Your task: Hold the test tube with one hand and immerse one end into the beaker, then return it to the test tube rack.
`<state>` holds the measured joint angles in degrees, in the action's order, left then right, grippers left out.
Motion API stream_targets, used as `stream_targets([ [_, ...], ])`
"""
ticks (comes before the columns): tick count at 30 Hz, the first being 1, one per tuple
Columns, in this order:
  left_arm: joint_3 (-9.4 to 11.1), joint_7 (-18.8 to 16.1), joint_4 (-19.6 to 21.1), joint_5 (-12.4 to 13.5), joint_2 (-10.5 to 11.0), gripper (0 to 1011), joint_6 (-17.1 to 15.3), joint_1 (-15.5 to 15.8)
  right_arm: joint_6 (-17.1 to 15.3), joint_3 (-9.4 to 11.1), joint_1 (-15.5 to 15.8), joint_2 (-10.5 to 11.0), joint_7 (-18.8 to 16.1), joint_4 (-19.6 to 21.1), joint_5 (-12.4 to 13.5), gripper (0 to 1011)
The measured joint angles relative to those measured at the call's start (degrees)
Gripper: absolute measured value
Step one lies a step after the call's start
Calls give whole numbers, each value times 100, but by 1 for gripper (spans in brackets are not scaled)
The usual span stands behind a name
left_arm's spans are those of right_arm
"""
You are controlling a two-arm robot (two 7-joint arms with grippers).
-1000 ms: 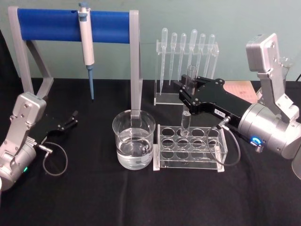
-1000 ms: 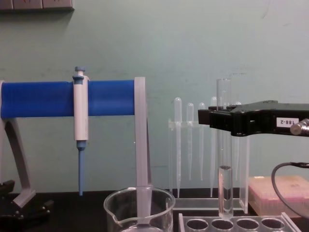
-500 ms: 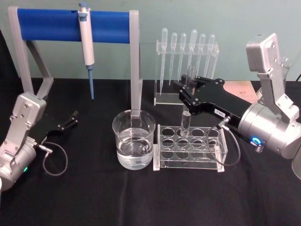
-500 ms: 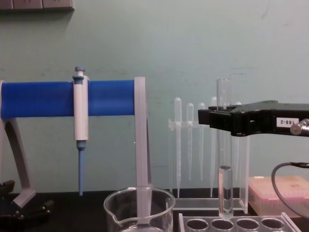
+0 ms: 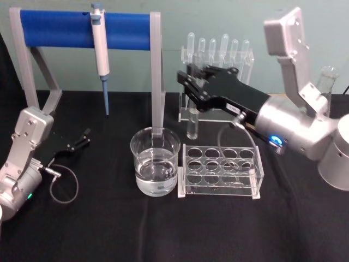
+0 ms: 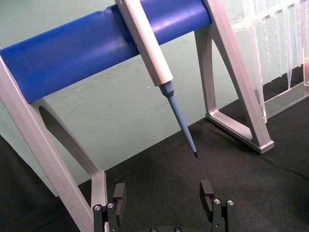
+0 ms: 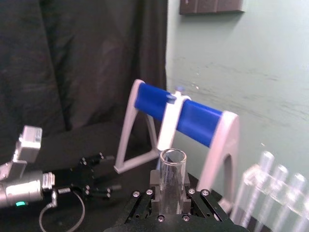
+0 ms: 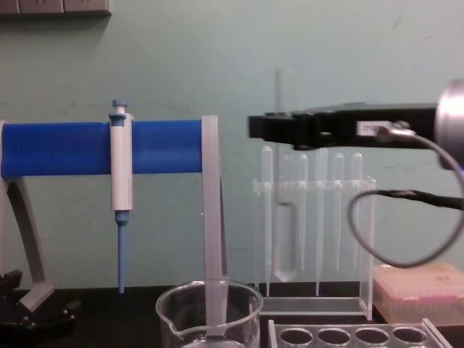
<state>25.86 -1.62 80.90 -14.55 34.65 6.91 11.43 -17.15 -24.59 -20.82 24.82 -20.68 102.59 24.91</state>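
Test tube of clear glass (image 5: 192, 124) hangs upright, clamped in the black flat right gripper (image 5: 192, 86), above the clear round-holed rack's (image 5: 221, 170) end nearest the wide glass beaker (image 5: 155, 164). Left gripper (image 5: 82, 140), fingers apart, rests on the black counter (image 5: 163, 229) at far left.

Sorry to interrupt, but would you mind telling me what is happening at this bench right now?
The right gripper is shut on the test tube and holds it upright in the air, clear of the test tube rack and just behind its left end. The beaker, partly filled with clear liquid, stands beside the rack; the tube is not yet over it. The left gripper rests open at the table's left side.
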Motion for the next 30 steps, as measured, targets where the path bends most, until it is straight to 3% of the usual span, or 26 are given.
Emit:
stream_targets([
  [7, 0, 0, 0, 0, 0, 1000, 0, 0, 5, -356, -441, -439, -63, -487, -1, 228],
  [12, 0, 0, 0, 0, 0, 1000, 0, 0, 69, -539, -541, -613, -98, -751, -9, 228],
  [19, 0, 0, 0, 0, 0, 1000, 0, 0, 378, -838, -563, -743, -213, -1279, -223, 227],
  [30, 0, 0, 0, 0, 0, 1000, 0, 0, 795, -910, -328, -863, -253, -1660, -479, 228],
])
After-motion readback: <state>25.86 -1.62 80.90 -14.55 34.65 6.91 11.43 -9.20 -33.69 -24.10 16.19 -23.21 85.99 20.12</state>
